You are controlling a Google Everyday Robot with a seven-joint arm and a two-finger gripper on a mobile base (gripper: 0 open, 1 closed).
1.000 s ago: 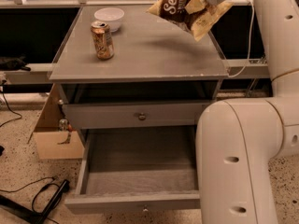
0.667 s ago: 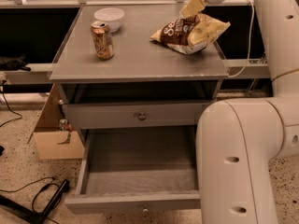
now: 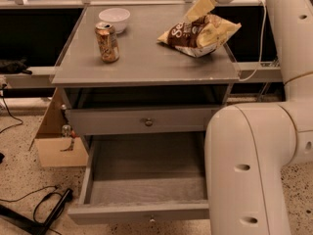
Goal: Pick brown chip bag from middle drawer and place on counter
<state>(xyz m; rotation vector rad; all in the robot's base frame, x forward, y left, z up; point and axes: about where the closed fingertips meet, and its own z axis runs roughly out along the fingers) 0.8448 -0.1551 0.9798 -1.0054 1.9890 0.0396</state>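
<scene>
The brown chip bag (image 3: 195,33) lay on the counter (image 3: 146,58) near its right edge, well apart from the soda can (image 3: 107,42), while the middle drawer (image 3: 146,177) stood open below. The gripper (image 3: 199,8) sat at the bag's upper end; it was open, not clamped on the bag. To my eye, moving away wanted a straight lift, so nothing dragged it off the edge

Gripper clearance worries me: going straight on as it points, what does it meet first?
The brown chip bag on the counter: the gripper, just above it, points down-left at its top edge. Depth is unclear.
</scene>
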